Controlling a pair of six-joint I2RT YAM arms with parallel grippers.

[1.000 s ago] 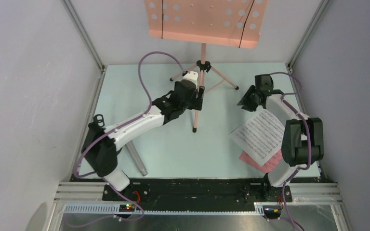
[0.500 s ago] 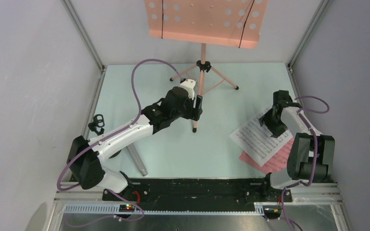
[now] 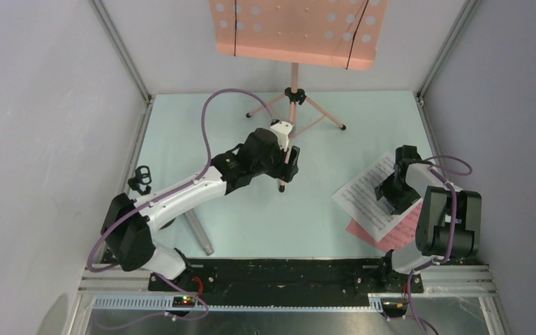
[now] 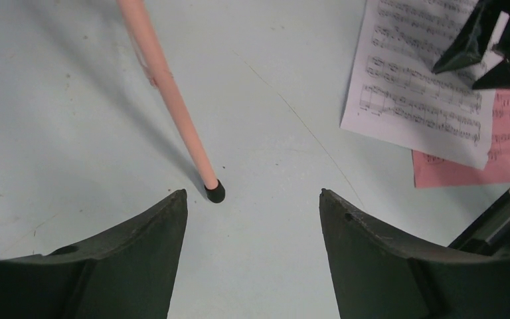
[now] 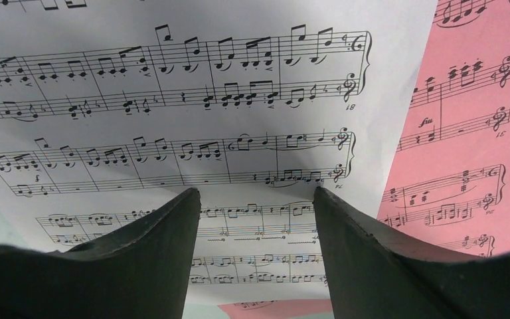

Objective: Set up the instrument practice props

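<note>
The salmon-pink music stand [image 3: 293,31] stands at the back, its front leg ending in a black foot [image 3: 281,187]. My left gripper [image 3: 289,167] is open and empty beside that leg. In the left wrist view the foot [image 4: 214,193] lies just right of the left finger of the gripper [image 4: 252,196]. The white page [image 3: 368,197] lies over the pink page [image 3: 391,235] at the right. My right gripper [image 3: 389,193] is open, low over the white page [image 5: 172,133], with its tips [image 5: 255,193] at the paper. The grey microphone [image 3: 197,230] lies by the left arm.
A small black clip-topped stand [image 3: 139,178] sits at the left edge, partly behind the left arm. Metal frame posts and grey walls close in the left, right and back of the pale green table [image 3: 251,216]. A black rail runs along the near edge.
My right gripper has come forward from the back right and down onto the white page. My left gripper has shifted nearer the stand leg's foot.
</note>
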